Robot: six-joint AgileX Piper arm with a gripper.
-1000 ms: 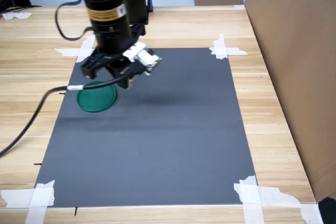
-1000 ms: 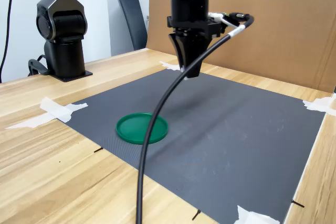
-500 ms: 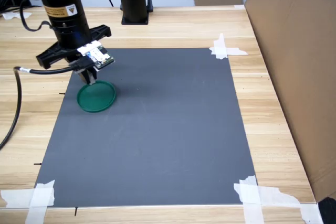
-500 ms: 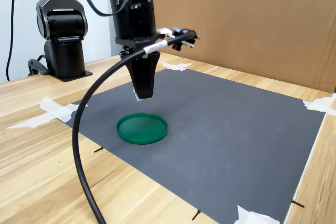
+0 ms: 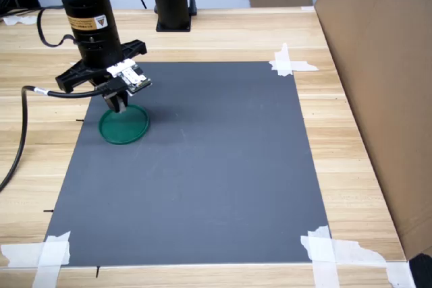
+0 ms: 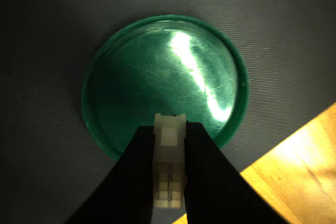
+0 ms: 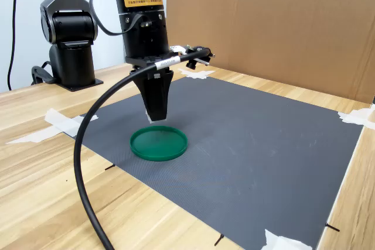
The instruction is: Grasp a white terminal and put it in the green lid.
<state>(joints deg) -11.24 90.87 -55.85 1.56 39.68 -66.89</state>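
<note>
Gripper: the gripper (image 6: 169, 192) points straight down, its two dark fingers (image 6: 134, 182) clamped on the white terminal (image 6: 169, 166); nothing else is held.

Terminal, look: small off-white plastic block, longer than wide, gridded into little square cells at one end, with a stepped notch at the end nearest the lid. It sits squarely between the jaws and juts a little past the tips.

Terminal, place: in the air, above the green lid (image 6: 163, 85). In the wrist view its tip is over the lid's floor, short of the centre. In the second exterior view a clear gap separates the gripper tip (image 7: 157, 116) from the lid (image 7: 159, 143); no contact.

Lid, look: flat round dark-green disc with a low raised rim, glossy floor showing a bright glare streak and fine scratches. Nothing lies in it.

Lid, place: on the dark grey mat (image 5: 202, 166), near the mat's edge at the first exterior view's left, closer to the mat's far corner than its near one. The mat is taped at its corners to the wooden bench (image 5: 364, 166).

Step in hand: carry done, placing not yet done.

Next move, judged: opening the jaws here, so the light block drops into the lid.
</note>
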